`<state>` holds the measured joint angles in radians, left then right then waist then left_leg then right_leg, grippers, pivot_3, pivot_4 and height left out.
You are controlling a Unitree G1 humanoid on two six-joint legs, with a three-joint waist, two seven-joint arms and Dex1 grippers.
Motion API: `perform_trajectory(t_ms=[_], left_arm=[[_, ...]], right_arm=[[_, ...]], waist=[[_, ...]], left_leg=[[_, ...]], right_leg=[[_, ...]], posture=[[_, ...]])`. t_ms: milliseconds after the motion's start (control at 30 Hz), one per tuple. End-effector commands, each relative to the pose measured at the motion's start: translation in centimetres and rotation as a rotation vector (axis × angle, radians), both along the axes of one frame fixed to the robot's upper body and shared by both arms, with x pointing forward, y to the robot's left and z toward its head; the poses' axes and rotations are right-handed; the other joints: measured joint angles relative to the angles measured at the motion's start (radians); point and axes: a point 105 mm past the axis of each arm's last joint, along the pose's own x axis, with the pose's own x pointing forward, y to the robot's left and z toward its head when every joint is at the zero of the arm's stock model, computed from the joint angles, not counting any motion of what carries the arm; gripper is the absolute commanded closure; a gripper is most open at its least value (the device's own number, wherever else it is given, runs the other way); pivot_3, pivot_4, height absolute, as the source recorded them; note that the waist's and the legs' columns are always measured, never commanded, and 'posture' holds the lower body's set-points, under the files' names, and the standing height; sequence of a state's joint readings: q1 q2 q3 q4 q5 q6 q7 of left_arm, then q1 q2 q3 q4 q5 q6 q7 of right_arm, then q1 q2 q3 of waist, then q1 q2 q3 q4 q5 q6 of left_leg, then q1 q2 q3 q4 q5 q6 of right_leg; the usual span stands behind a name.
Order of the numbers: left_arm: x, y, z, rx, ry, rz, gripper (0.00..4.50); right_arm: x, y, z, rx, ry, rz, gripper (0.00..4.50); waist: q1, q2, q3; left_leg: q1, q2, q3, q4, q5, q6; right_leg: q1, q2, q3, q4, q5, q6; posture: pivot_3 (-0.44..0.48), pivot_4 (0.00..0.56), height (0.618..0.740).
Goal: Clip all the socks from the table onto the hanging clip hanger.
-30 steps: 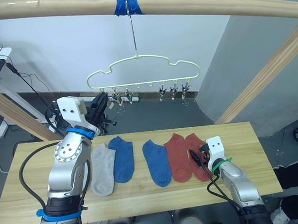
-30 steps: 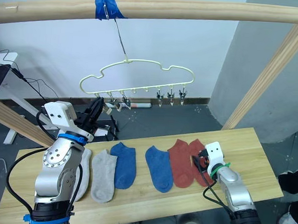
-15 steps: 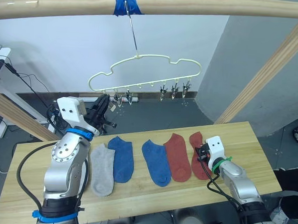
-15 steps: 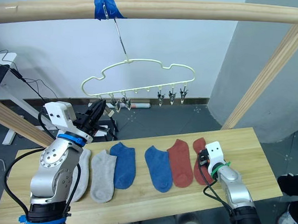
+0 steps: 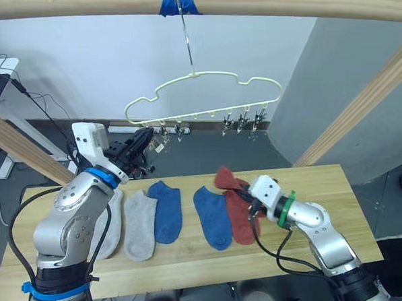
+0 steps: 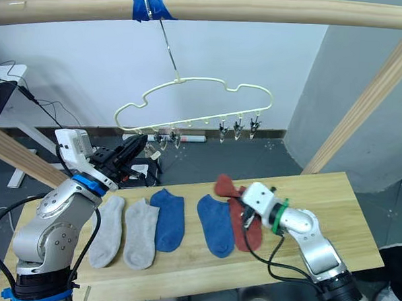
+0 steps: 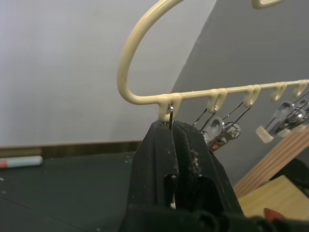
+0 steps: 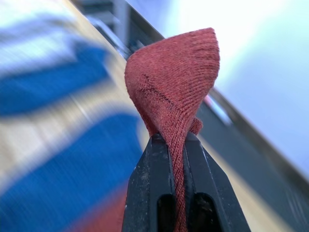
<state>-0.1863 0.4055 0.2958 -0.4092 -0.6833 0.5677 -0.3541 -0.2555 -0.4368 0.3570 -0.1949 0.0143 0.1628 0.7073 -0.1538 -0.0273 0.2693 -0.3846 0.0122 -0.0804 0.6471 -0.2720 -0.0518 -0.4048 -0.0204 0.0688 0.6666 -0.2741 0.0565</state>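
Right gripper (image 8: 176, 145) pinching red sock (image 6: 226, 186), lifting it just above table (image 5: 320, 187), over second red sock (image 5: 241, 217). Left gripper (image 7: 174, 128) clamping leftmost clip (image 7: 170, 113) of clip hanger (image 5: 204, 97), which is hanging from pole (image 5: 263, 2). Two grey socks (image 6: 126, 231) and two blue socks (image 5: 191, 214) lying in row on table.

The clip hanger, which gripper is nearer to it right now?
Left. The left gripper is closed on a clip at the end of the clip hanger; the right gripper holds a red sock low over the table.
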Motion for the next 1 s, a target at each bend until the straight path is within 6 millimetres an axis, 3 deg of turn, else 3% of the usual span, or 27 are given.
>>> perform_trajectory(t_ms=[33,300,567,1000], left_arm=[[-0.7,-0.1,2.4,-0.024,-0.062,-0.025,4.5],[-1.0,-0.9,2.6,-0.06,-0.027,-0.077,4.5],[-1.2,-1.2,2.3,-0.079,-0.007,-0.099,4.5],[-1.3,-1.2,2.0,-0.092,0.003,-0.096,4.5]], right_arm=[[-0.7,2.5,1.2,0.02,-0.032,0.106,4.46],[0.8,6.5,2.5,0.089,-0.029,0.147,4.46],[1.3,8.9,3.5,0.109,-0.049,0.194,4.46],[1.4,9.7,3.8,0.133,-0.048,0.209,4.46]], waist=[[0.01,0.0,0.001],[0.019,-0.001,0.002],[0.017,-0.001,0.003],[0.018,-0.001,0.003]], left_leg=[[0.0,0.0,0.0,0.0,0.0,0.0],[-0.002,0.0,-0.001,0.001,0.0,0.0],[-0.003,0.0,-0.001,0.0,0.0,0.0],[-0.004,0.0,-0.001,0.001,0.0,0.0]], right_leg=[[0.0,-0.001,0.0,0.0,0.0,0.0],[-0.001,-0.005,-0.001,-0.001,0.0,0.0],[-0.002,-0.005,-0.001,-0.001,0.0,0.0],[-0.002,-0.005,-0.001,0.0,0.0,0.0]], posture=[[-0.189,0.28,0.714],[-0.18,0.28,0.714],[-0.165,0.275,0.714],[-0.155,0.271,0.714]])
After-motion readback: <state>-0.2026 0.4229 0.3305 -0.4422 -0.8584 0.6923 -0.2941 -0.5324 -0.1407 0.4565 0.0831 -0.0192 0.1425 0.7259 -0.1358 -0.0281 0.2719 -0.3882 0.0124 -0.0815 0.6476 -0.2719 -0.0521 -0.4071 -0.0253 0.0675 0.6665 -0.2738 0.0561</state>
